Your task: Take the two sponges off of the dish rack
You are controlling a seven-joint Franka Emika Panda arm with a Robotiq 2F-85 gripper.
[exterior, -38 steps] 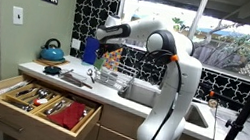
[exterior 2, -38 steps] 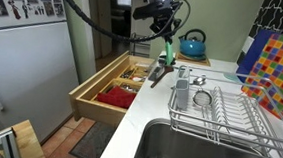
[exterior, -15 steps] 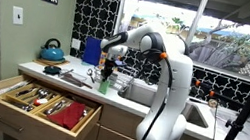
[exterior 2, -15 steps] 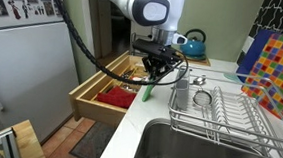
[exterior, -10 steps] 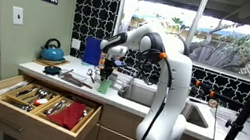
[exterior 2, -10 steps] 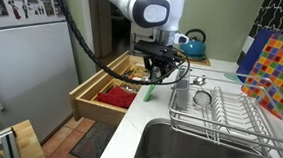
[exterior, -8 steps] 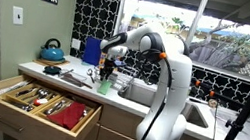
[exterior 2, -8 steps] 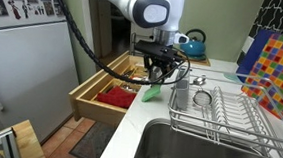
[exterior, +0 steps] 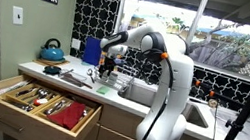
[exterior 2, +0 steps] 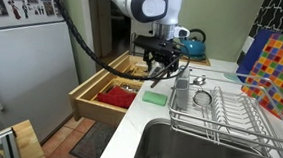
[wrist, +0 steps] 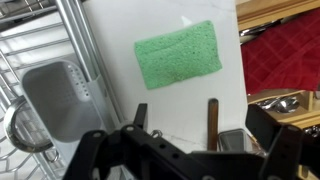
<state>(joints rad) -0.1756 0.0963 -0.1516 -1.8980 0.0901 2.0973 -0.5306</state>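
A green sponge (wrist: 180,52) lies flat on the white counter beside the dish rack (wrist: 40,45); it shows in both exterior views (exterior 2: 155,97) (exterior: 102,88). My gripper (wrist: 180,150) hangs just above it, open, with nothing between its fingers (wrist: 270,140). In both exterior views the gripper (exterior 2: 162,70) (exterior: 107,67) is over the counter, between the wire dish rack (exterior 2: 229,120) and the open drawer. I can make out only this one sponge.
An open wooden drawer (exterior 2: 109,89) with dividers and a red cloth (wrist: 285,60) juts out below the counter. Loose utensils (wrist: 213,120) lie on the counter near the sponge. A grey plastic cup (wrist: 55,95) sits in the rack. A blue kettle (exterior 2: 192,42) stands behind, the sink (exterior 2: 196,153) in front.
The jaws went from shut on the upright green sponge to open. The sponge dropped flat onto the counter, and the gripper moved down to just above it.
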